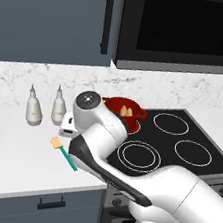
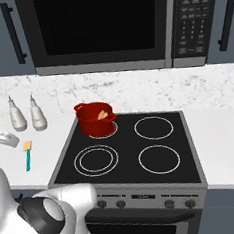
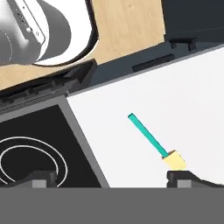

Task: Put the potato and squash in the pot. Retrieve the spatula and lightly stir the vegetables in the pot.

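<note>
pot (image 2: 95, 119) red | spatula (image 3: 155, 144) teal handle, yellow blade | stove (image 2: 129, 150) black

- one red pot (image 2: 96, 120) on the stove (image 2: 184, 168), back-left corner
- four burner rings (image 2: 159, 159)
- two white bottles (image 2: 17, 116) at the counter's (image 2: 227, 144) back edge
- one spatula (image 2: 28, 153)
- one microwave (image 2: 106, 27)
</note>
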